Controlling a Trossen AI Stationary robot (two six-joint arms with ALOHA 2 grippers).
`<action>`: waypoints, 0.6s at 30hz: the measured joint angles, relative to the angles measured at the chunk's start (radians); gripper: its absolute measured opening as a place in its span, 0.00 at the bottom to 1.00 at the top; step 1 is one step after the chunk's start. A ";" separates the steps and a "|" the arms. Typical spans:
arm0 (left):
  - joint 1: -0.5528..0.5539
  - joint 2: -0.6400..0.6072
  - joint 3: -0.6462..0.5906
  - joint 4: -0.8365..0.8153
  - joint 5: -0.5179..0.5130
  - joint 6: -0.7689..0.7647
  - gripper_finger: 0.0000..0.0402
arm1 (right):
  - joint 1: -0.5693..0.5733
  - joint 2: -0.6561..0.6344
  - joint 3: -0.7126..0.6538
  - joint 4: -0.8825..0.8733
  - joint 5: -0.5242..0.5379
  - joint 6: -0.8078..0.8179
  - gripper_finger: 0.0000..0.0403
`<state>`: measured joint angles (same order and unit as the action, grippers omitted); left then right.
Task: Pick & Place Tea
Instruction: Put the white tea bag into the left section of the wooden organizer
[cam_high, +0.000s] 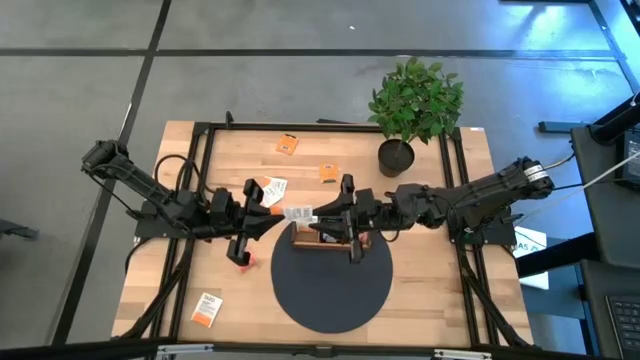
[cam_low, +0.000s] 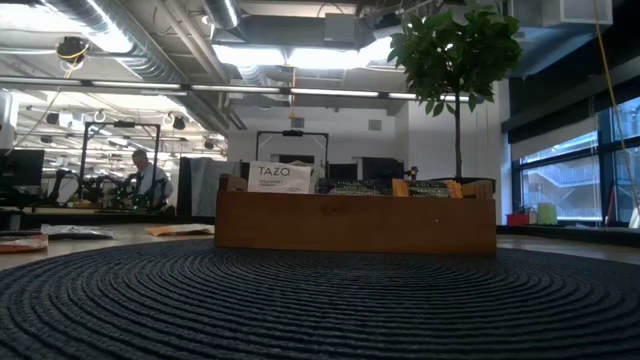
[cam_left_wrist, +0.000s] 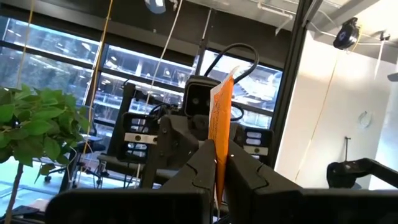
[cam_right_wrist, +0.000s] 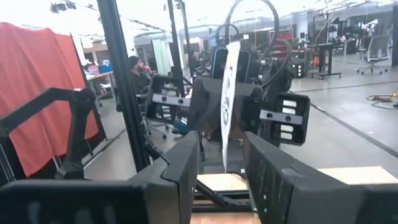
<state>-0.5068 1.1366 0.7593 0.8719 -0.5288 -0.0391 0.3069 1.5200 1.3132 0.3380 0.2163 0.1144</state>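
Left hand (cam_high: 272, 213) pinching upright tea sachet (cam_high: 298, 213); right hand (cam_high: 325, 218), at three o'clock, half-open astride its free edge.

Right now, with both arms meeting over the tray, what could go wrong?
1. The left gripper pinches the sachet by one thin edge; it could slip free.
2. The right gripper stands open around that sachet; closing off-centre may crumple it.
3. The grippers nearly touch above the wooden tray, so either arm moving forward risks a collision.
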 joint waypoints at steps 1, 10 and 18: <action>0.000 0.000 0.000 0.000 0.001 0.000 0.03 | -0.002 0.001 0.000 0.001 0.000 0.008 0.31; 0.000 0.000 0.000 0.000 -0.004 0.000 0.03 | -0.030 0.020 0.000 0.031 -0.046 0.011 0.12; 0.000 0.000 0.000 -0.008 -0.024 0.000 0.03 | -0.037 0.032 0.000 0.026 -0.077 0.004 0.02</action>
<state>-0.5068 1.1362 0.7593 0.8641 -0.5523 -0.0388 0.2699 1.5523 1.3132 0.3641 0.1398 0.1184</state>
